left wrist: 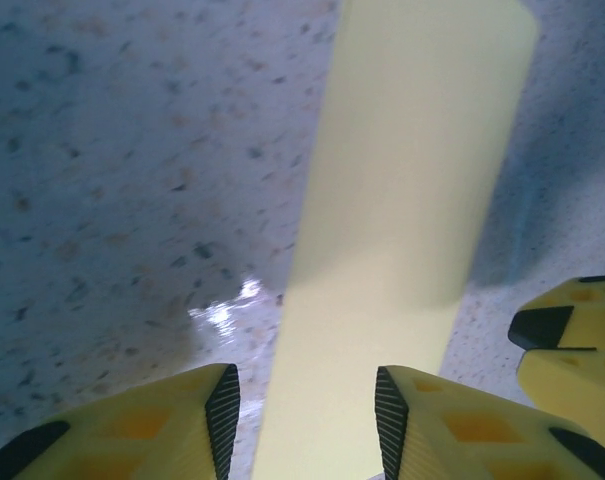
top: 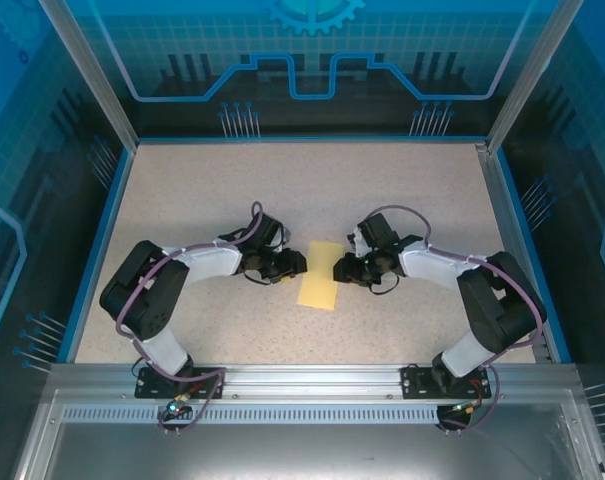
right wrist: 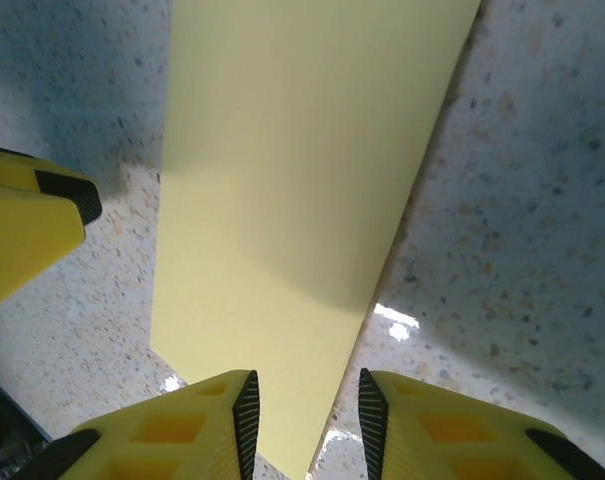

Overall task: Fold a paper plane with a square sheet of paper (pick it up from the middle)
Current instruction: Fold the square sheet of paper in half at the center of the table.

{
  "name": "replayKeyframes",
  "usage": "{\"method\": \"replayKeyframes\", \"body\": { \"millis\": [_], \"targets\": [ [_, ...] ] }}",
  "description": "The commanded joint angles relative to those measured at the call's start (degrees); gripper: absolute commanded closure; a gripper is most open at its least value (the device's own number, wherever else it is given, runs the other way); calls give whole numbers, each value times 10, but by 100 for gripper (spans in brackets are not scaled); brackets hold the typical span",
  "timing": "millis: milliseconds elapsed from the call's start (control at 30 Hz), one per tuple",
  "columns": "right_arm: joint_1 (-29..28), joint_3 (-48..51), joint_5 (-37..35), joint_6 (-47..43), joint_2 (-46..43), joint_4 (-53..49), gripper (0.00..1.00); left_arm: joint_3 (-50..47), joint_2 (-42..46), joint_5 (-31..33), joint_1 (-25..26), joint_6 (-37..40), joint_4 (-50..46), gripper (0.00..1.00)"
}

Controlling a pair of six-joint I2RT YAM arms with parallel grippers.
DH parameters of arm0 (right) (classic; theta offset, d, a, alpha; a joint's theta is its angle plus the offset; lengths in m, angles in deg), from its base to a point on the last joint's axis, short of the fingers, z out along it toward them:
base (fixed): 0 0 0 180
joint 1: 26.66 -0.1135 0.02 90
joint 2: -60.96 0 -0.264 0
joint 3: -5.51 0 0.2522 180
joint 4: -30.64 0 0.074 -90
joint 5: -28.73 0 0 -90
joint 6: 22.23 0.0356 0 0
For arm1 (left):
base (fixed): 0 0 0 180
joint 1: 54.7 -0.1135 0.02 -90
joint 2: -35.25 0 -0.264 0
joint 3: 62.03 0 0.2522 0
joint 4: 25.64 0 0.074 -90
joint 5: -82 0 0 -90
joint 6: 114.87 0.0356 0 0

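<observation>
Paper (top: 320, 276) is lying flat on the table (top: 282, 190), roughly mid-table and a little toward the near edge, between the two grippers. From the top view it is showing as a narrow strip, longer front-to-back than across and slightly skewed, with its far end leaning right.

Left gripper (top: 294, 264) is sitting low at the paper's left long edge, pointing right. In the left wrist view its jaws are standing spread, with the ribbed pads (left wrist: 222, 415) facing each other across a clear gap. The paper is running up through that gap and away over the speckled surface. One pad is sitting at the paper's edge; beside the other a sliver of table is showing. Nothing is being clamped.

Right gripper (top: 344, 270) is sitting at the right long edge, pointing left, opposite the left one. In the right wrist view its jaws are standing parted, pads (right wrist: 247, 420) apart, with a corner of the paper reaching into the gap. No pinch is showing. Cannot tell whether the pads are touching the paper.

Each wrist view is catching a yellow finger of the other gripper at the side of the frame.
</observation>
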Motion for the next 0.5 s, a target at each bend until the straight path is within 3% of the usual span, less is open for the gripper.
{"method": "replayKeyframes", "body": {
  "millis": [0, 167, 467],
  "targets": [
    [-13, 14, -15, 16, -7, -10, 66, -12, 15, -27, -8, -9, 0, 57],
    [-21, 13, 3, 23, 4, 13, 72, -10, 0, -42, -7, -15, 10, 57],
    [-21, 7, 20, 30, 19, 37, 73, -5, -19, -52, -8, -15, 13, 57]
  ]
}}
